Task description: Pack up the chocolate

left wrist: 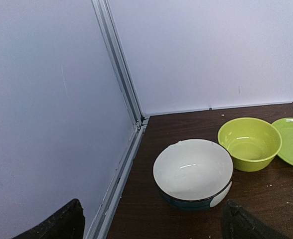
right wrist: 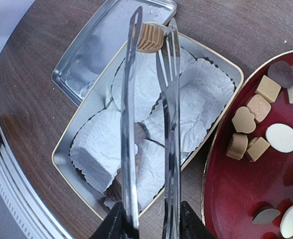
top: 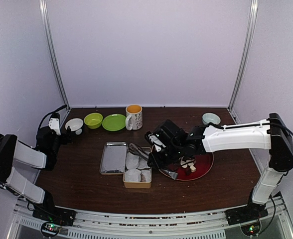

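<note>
Item: chocolate, one tan ridged piece (right wrist: pixel 150 38), pinched at the tips of the tongs (right wrist: pixel 172 124) and hanging over the far end of the tin (right wrist: pixel 221 62), near its rim, above the white paper liners (right wrist: pixel 206 94). Other stock: tan, white and dark pieces (right wrist: pixel 258 107) on the red plate (right wrist: pixel 236 194). Right hand (right wrist: pixel 150 223) clenched on the tong arms; left hand (left wrist: pixel 151 226) released, idle by the white bowl (left wrist: pixel 194 169). Handling: centre the piece over one liner cup, lower it, then ease the squeeze slowly so it settles flat.
</note>
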Motion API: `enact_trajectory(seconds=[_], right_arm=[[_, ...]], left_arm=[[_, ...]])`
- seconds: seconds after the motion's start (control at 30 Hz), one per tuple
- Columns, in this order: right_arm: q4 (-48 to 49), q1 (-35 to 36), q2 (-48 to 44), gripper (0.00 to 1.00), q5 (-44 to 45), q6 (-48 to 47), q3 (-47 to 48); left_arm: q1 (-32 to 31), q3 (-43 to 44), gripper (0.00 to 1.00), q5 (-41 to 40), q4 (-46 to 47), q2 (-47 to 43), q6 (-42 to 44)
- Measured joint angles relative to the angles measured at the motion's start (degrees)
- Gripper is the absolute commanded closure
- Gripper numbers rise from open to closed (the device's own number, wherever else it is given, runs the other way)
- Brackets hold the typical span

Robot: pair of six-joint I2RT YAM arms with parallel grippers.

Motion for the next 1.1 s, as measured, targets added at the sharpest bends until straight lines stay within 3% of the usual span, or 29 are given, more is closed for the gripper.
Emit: enact_trajectory(seconds=[0.67, 1.1], right_arm=[[-1.5, 0.0, -1.2, 0.62, 3.0, 0.0, 0.7], [-12.3, -0.7, -16.5, 0.62, 9.7, 1.2, -3.7]], left_arm=[[0.0, 0.0, 0.02, 0.0, 0.0, 0.0, 0.0], [0.0, 0.0, 0.02, 0.0, 0.0, 0.0, 0.0]])
